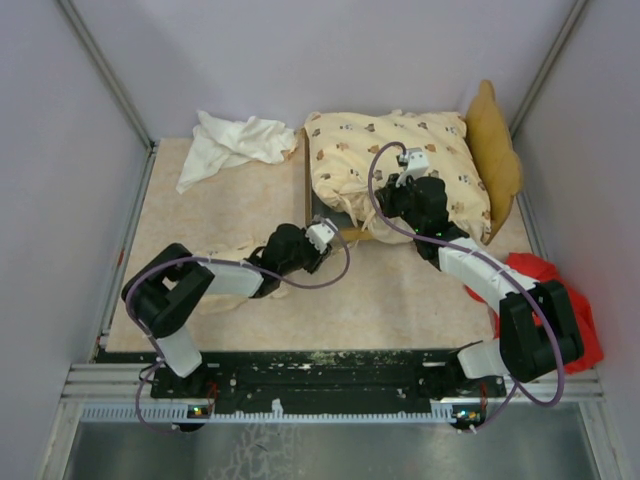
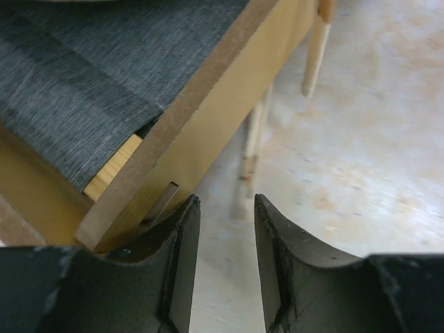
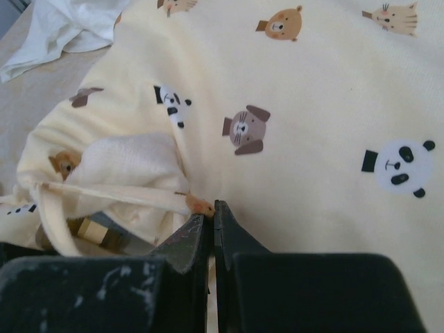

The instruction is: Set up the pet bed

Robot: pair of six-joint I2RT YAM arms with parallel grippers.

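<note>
Cream cushion (image 3: 312,90) edge pinched, right gripper (image 3: 211,211)

A: How much of the bed frame (image 1: 497,150) shows from above?
B: Little; the cushion (image 1: 400,150) covers most of it, and the left wrist view cuts it off at top and left.
A: The red cloth (image 1: 527,268)?
B: Partly under the right arm, and the small pillow (image 1: 228,250) is clear of the left. Whether the right gripper (image 3: 211,208) pinches fabric, I cannot tell

Top overhead, facing down — 2 wrist views close on pet bed (image 1: 350,160).
</note>
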